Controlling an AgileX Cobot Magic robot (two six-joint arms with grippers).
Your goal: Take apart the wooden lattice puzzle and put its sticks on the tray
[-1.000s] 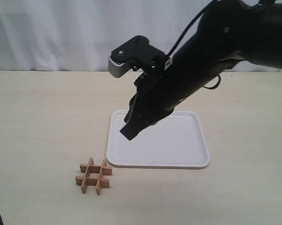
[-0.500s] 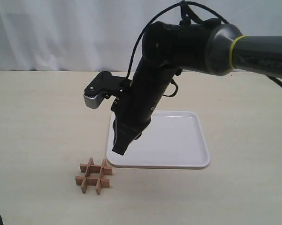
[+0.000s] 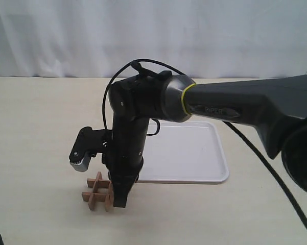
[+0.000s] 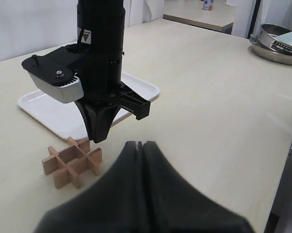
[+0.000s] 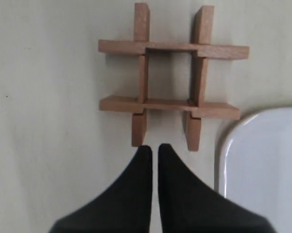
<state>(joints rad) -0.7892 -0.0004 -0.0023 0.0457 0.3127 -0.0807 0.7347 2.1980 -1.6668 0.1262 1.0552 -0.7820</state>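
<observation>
Four sticks [image 5: 173, 48] sit interlocked as the wooden lattice puzzle [image 3: 97, 191] on the surface [image 3: 41, 127], at seven o'clock off the tray [image 3: 194, 176]. The right gripper [image 3: 120, 202], tips almost together and empty, hangs at its three o'clock edge. The left gripper [image 4: 140, 145] is pressed together, empty.

- The right gripper [image 3: 120, 200] stands upright at the right side of the wooden lattice puzzle [image 3: 96, 192], fingers nearly pressed together. It closes that side.
- Its arm rises steeply over the puzzle, and the wrist camera housing [image 3: 80, 154] hangs above the puzzle's left part. An approach from above finds little room.
- The tray [image 3: 194, 176] lies just beside the puzzle, with only a narrow strip of table [image 3: 36, 153] between its rounded corner and the sticks.
- To the left and in front of the puzzle, in the exterior view, the table is bare and a gripper can pass.
- The left gripper [image 4: 139, 144] is apart from the puzzle, tips together, with bare table between them.
</observation>
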